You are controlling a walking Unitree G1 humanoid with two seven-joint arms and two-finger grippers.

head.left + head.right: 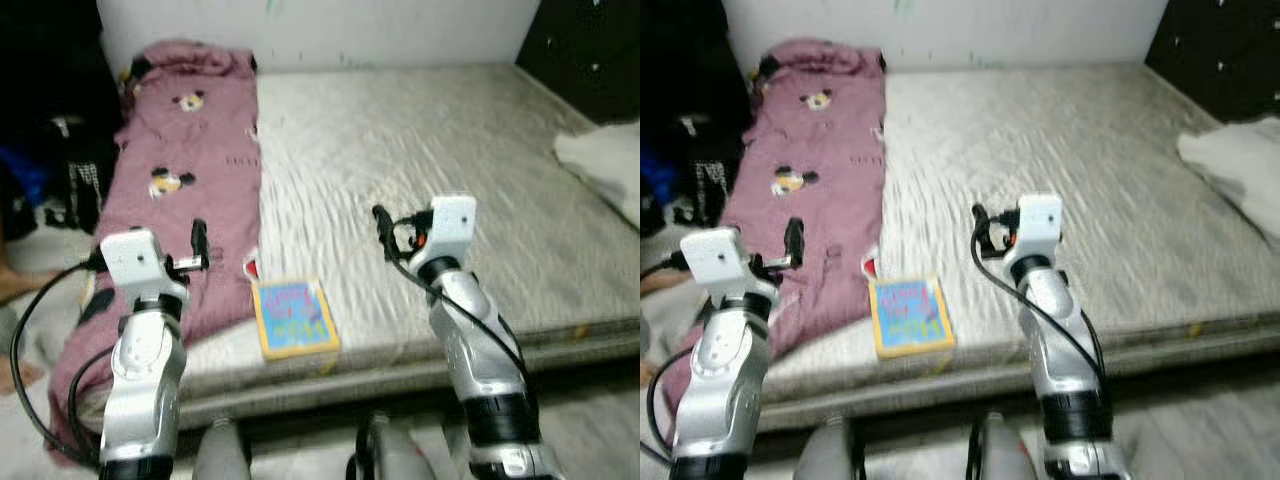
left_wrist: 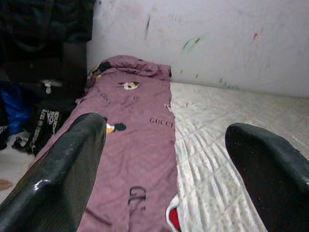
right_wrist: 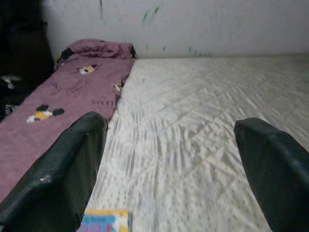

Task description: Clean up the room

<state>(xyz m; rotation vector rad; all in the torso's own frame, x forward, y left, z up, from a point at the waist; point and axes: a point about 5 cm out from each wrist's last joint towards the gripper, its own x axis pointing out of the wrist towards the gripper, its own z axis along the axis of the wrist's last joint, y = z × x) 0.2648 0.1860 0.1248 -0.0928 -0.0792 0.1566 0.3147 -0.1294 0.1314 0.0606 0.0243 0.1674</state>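
A pink blanket [image 1: 185, 160] with cartoon prints lies along the left side of a bare quilted mattress [image 1: 450, 140]. A colourful book [image 1: 294, 318] lies flat near the mattress's front edge, beside the blanket. My left gripper [image 1: 199, 243] is raised over the blanket's lower part, to the left of the book. In the left wrist view its fingers [image 2: 72, 159] are spread apart and hold nothing. My right gripper [image 1: 383, 232] hovers over the mattress, up and to the right of the book [image 3: 106, 221], and is open with nothing between its fingers [image 3: 67, 164].
A crumpled white cloth [image 1: 605, 160] lies on the mattress's right side. Dark bags and clutter [image 1: 50, 170] stand on the floor to the left. Dark furniture [image 1: 590, 50] stands at the back right, and a marked white wall [image 2: 217, 38] runs behind the mattress.
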